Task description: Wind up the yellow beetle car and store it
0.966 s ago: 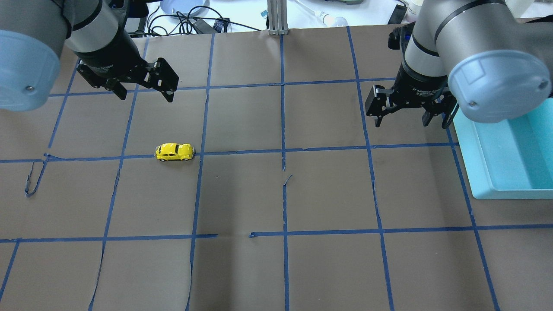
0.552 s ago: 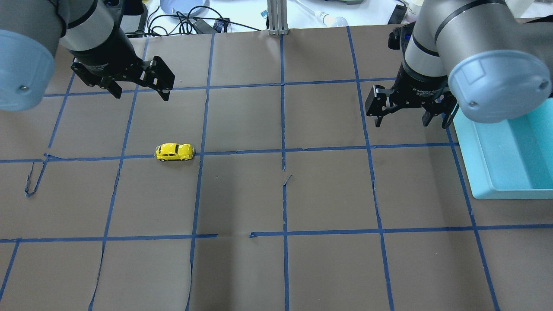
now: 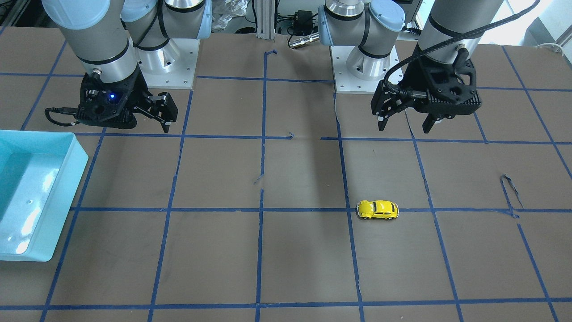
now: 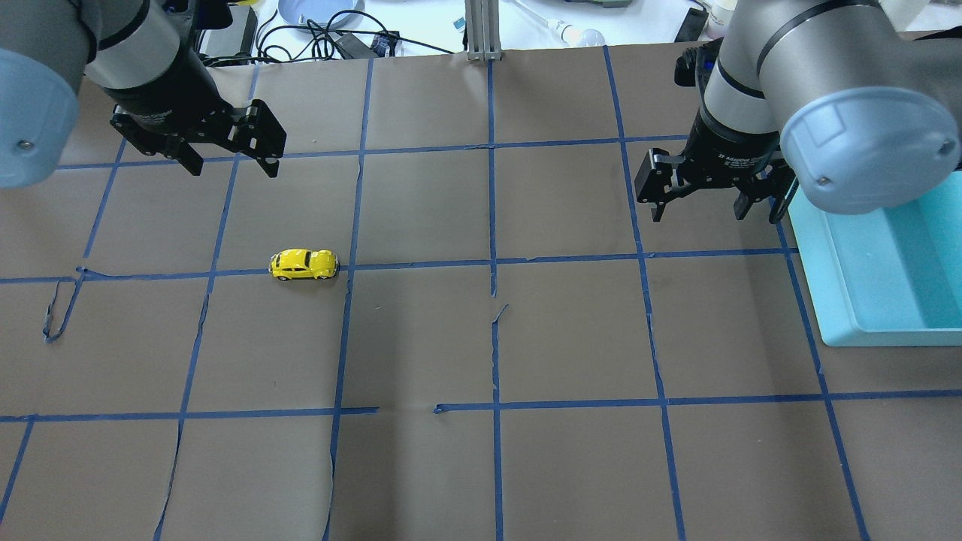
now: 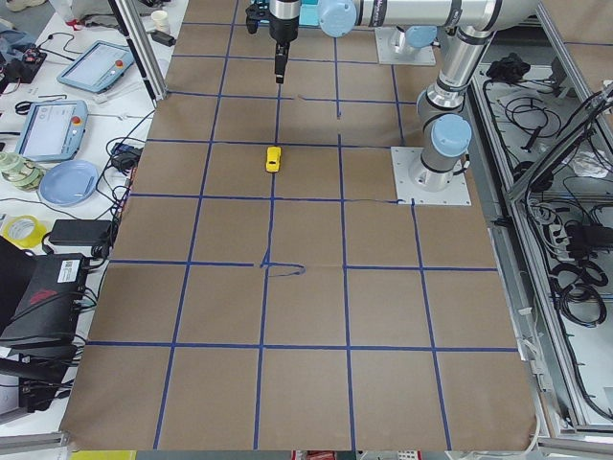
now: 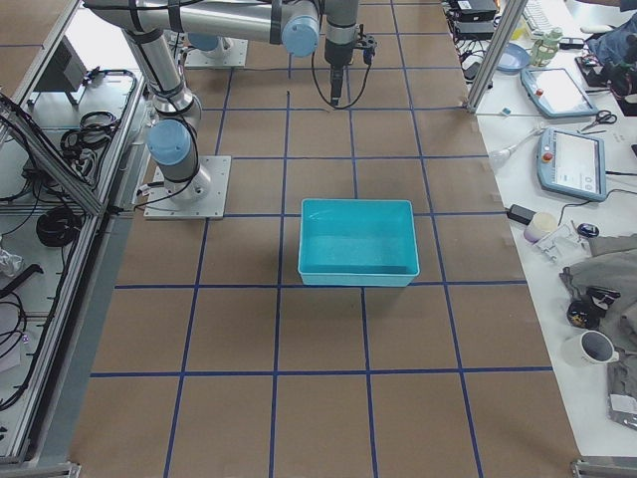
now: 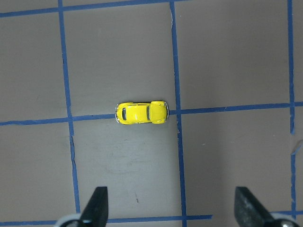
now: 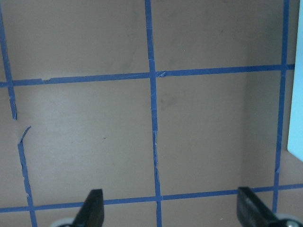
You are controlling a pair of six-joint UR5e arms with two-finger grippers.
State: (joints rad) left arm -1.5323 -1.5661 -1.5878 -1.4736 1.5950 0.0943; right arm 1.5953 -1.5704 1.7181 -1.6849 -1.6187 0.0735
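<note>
The yellow beetle car (image 4: 304, 264) stands on its wheels on a blue tape line on the brown table, also seen in the front-facing view (image 3: 377, 209), the left side view (image 5: 273, 158) and the left wrist view (image 7: 141, 112). My left gripper (image 4: 234, 169) hangs open and empty above the table, apart from the car; its fingertips (image 7: 97, 204) frame the bottom of the wrist view, with the car ahead of them. My right gripper (image 4: 703, 216) is open and empty, next to the teal bin; its wrist view shows only table between the fingertips (image 8: 93, 204).
A teal bin (image 4: 827, 248) stands at the table's right edge, also in the front-facing view (image 3: 67, 179) and the right side view (image 6: 358, 277). Blue tape lines grid the brown table cover (image 4: 571, 330). Cables and tablets lie beyond the far edge.
My left gripper has moved left in the overhead view, away from the car. The car and the right arm have not moved.
</note>
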